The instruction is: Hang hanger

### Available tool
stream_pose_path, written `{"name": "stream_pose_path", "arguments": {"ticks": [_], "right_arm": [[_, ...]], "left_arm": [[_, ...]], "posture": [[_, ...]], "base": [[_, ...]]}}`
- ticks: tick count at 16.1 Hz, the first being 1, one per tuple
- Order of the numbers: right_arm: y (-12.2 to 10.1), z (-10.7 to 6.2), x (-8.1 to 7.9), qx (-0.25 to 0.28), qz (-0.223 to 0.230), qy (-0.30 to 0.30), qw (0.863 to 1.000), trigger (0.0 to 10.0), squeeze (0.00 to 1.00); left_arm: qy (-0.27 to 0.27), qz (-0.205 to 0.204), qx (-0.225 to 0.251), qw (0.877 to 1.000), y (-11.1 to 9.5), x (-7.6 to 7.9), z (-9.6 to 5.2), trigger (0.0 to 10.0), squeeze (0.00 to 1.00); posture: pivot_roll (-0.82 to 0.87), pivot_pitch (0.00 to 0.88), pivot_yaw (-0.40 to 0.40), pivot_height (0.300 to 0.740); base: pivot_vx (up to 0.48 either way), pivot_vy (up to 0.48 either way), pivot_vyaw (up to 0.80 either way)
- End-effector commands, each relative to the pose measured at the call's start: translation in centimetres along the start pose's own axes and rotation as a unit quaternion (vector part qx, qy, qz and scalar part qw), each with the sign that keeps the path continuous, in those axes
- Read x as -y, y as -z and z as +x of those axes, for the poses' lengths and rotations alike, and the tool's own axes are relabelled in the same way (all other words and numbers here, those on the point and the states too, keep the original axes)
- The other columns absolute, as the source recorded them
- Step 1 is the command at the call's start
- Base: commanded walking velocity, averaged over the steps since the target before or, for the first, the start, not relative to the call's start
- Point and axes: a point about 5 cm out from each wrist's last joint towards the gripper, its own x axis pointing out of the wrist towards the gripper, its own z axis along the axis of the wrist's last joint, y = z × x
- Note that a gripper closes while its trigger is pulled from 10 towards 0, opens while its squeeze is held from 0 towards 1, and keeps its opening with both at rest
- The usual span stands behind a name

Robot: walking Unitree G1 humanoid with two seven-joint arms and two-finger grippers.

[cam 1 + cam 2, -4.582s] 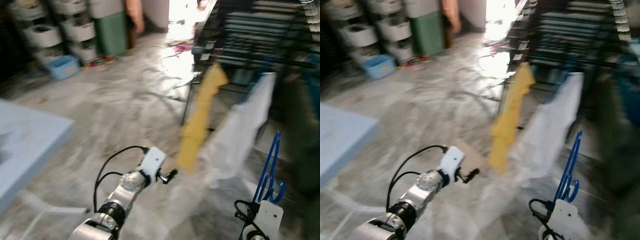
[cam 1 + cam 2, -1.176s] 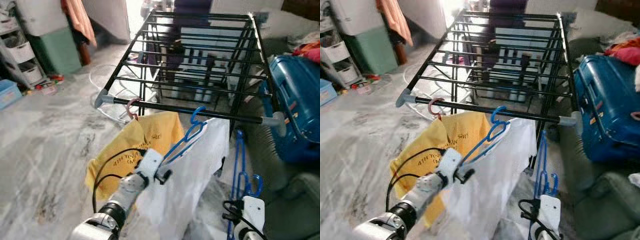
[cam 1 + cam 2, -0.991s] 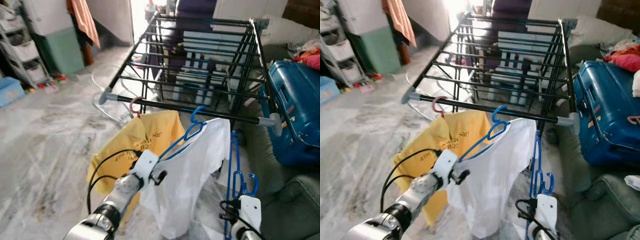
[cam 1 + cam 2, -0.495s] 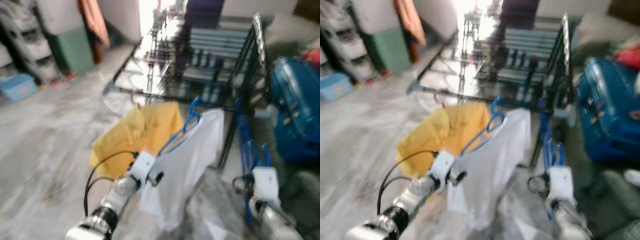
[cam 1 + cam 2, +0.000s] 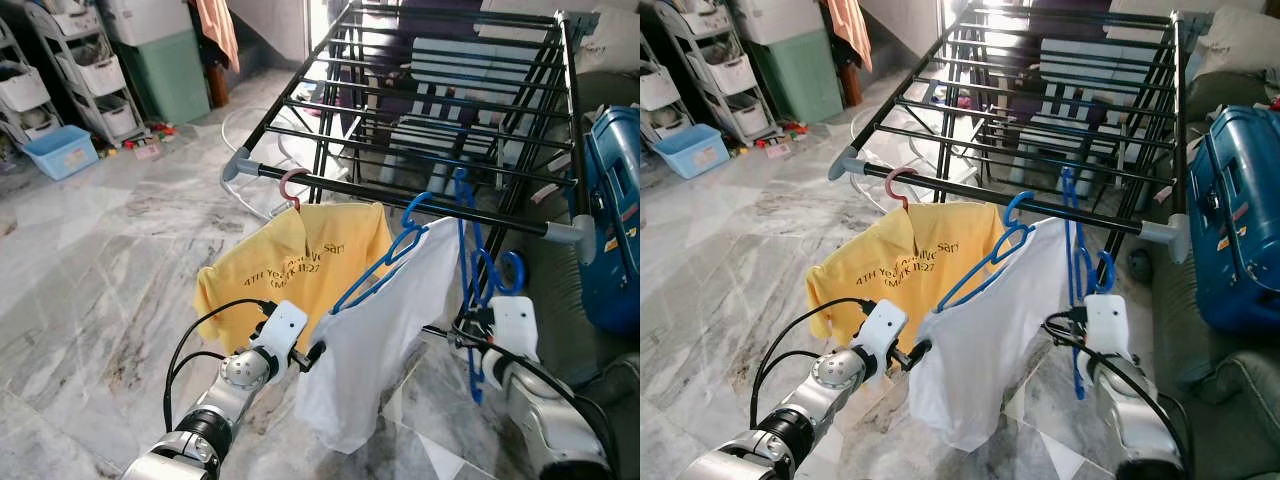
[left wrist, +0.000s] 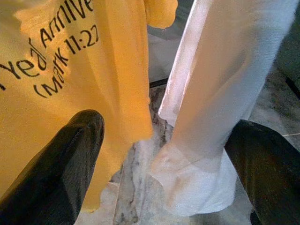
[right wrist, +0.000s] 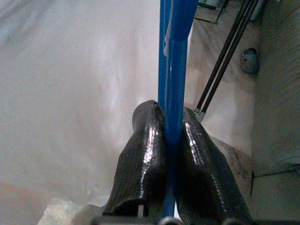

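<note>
Big black drying rack (image 5: 430,110) takes up the far middle of the scene, standing on a marble floor (image 5: 90,260), with a blue suitcase (image 5: 612,230) off to the right. A yellow shirt (image 5: 290,265) hangs from the rack's near bar on a pink hanger (image 5: 292,186), and right beside it, to the right, a white shirt (image 5: 385,330) hangs on a blue hanger (image 5: 385,262) hooked over the same bar.

The empty blue hanger (image 5: 1073,250) is the one that matters: it stands upright at the right end of the near bar, just right of the white shirt, top up by the bar. From the head views I can't tell whether it's hooked on.

The right wrist view is where you really see the grip: the right gripper (image 7: 171,140) has both black fingers pinched tight on the blue shaft, white cloth alongside.

The left gripper (image 5: 312,352) sits low beside the white shirt's left sleeve. Its wrist view shows the fingers (image 6: 61,164) spread wide, yellow and white fabric hanging between them, neither pinched.
</note>
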Motion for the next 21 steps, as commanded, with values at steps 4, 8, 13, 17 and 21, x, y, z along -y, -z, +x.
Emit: {"name": "stream_pose_path", "arguments": {"ticks": [4,8,13,17,21], "right_arm": [[-2.0,0.6,1.1,0.026,0.041,0.037,0.998,10.0,0.0],[-2.6,1.1,1.7,0.037,0.089,0.075,0.993,10.0,0.0],[-3.8,2.3,2.1,0.019,0.089,0.08,0.993,10.0,0.0],[-5.7,3.5,2.0,0.014,0.07,0.06,0.996,10.0,0.0],[-5.6,4.3,2.0,-0.014,0.096,0.039,0.995,10.0,0.0]], "left_arm": [[0.002,-0.005,0.014,1.0,-0.2,-0.2,-0.1,10.0,0.0],[-0.002,-0.003,0.02,1.0,-0.5,-0.7,-0.2,10.0,0.0],[-0.001,0.002,0.018,1.0,-0.6,-0.9,-0.2,10.0,0.0],[-0.005,-0.002,0.017,1.0,-0.2,-0.8,-0.4,10.0,0.0],[-0.011,-0.001,0.011,1.0,0.4,-1.1,-0.8,10.0,0.0]], "posture": [[0.05,0.043,0.011,0.74],[0.08,0.022,0.019,0.74],[0.09,0.016,0.018,0.74],[0.1,0.024,0.002,0.74],[0.12,0.044,-0.014,0.74]], "base": [[0.0,0.0,0.0],[0.0,0.0,0.0],[0.0,0.0,0.0],[0.0,0.0,0.0],[0.0,0.0,0.0]]}}
